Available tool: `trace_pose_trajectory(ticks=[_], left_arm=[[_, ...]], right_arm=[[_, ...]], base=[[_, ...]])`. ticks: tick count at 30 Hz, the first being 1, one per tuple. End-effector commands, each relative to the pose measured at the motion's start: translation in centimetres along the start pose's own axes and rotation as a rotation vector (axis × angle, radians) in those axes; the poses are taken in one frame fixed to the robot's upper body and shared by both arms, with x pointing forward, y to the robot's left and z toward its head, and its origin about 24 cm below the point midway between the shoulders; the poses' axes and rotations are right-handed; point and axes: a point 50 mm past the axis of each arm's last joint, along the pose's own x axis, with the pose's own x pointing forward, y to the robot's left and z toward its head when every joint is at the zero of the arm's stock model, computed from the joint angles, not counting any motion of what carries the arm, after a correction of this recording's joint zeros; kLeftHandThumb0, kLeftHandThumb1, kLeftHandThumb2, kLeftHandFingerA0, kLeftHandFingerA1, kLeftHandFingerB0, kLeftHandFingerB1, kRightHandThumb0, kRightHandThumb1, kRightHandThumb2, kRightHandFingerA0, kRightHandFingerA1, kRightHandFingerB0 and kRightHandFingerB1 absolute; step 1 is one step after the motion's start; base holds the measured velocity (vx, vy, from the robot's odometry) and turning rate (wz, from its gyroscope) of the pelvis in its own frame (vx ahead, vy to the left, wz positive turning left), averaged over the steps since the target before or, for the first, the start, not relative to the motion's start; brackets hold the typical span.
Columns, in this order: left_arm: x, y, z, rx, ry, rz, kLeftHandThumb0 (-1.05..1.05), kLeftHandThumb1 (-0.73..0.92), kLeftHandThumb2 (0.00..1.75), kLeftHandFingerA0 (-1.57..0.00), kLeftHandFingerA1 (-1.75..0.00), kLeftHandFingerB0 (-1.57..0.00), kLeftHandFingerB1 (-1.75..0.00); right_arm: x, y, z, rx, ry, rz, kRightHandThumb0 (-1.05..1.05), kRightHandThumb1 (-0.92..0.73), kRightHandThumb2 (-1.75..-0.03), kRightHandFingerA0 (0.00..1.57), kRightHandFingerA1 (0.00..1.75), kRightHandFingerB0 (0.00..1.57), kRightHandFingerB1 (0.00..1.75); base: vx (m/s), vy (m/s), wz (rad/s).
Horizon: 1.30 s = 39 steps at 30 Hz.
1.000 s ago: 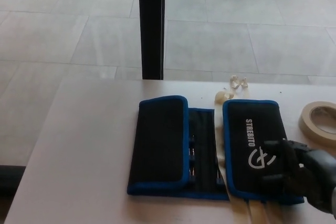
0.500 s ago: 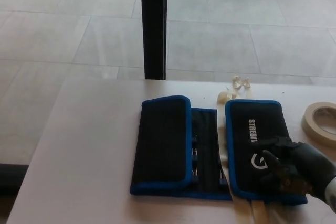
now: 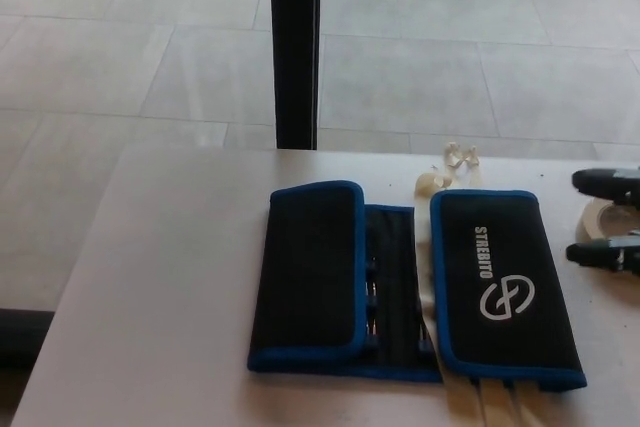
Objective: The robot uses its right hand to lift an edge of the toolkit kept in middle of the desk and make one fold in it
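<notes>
The soft, floppy fabric toolkit lies flat on the bench, best pinched at its right bound edge; the right hand hovers beside it, fingers spread and empty.

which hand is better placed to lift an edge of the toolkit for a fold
Right. Only the right hand shows, open at the picture's right edge beside the toolkit, above the tape roll. The left hand is not in view.

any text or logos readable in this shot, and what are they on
"STREBITO", white capitals running lengthwise down the right flap of the toolkit; the last letters are slightly blurred.
A white looped logo mark, no letters, sits just below that word on the same flap.
Nothing readable on the tape roll, the desk or the right hand.
</notes>
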Motion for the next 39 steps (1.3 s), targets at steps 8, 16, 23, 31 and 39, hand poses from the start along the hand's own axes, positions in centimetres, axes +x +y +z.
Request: trace_pose_trajectory(ticks=[8,16,23,31,39], left_arm=[[0.2,1.5,0.8,0.03,-0.019,0.035,-0.62,0.69,0.6,-0.7,-0.72,-0.64,-0.56],[0.2,1.2,0.5,-0.007,-0.012,0.033,-0.62,0.69,0.61,-0.69,-0.74,-0.62,-0.57],[0.1,1.0,0.7,0.014,-0.03,0.034,-0.64,0.69,0.61,-0.71,-0.73,-0.65,-0.57],[0.0,0.7,0.1,0.001,-0.009,0.026,-0.64,0.72,0.61,-0.67,-0.71,-0.64,-0.58],[0.0,0.3,-0.2,-0.045,0.008,0.025,-0.63,0.73,0.62,-0.67,-0.75,-0.61,-0.56]], right_arm=[[-10.5,-17.4,-0.5,0.465,-0.3,-0.867,-0.66,-0.78,-0.63,0.92,0.65,0.69,0.53],[-17.3,-20.3,-10.9,0.583,-0.182,-1.516,-0.65,-0.76,-0.63,0.9,0.81,0.62,0.59],[-20.2,-18.5,-16.2,0.885,-0.121,-1.681,-0.69,-0.78,-0.63,0.74,0.96,0.4,0.63],[-20.6,-16.7,-20.0,1.1,-0.072,-1.564,-0.65,-0.86,-0.65,0.46,1.03,0.28,0.68],[-18.7,-15.6,-20.8,1.012,0.08,-1.431,-0.69,-0.75,-0.62,0.53,1.01,0.2,0.66]], base=[[0.0,0.0,0.0],[0.0,0.0,0.0],[0.0,0.0,0.0],[0.0,0.0,0.0],[0.0,0.0,0.0]])
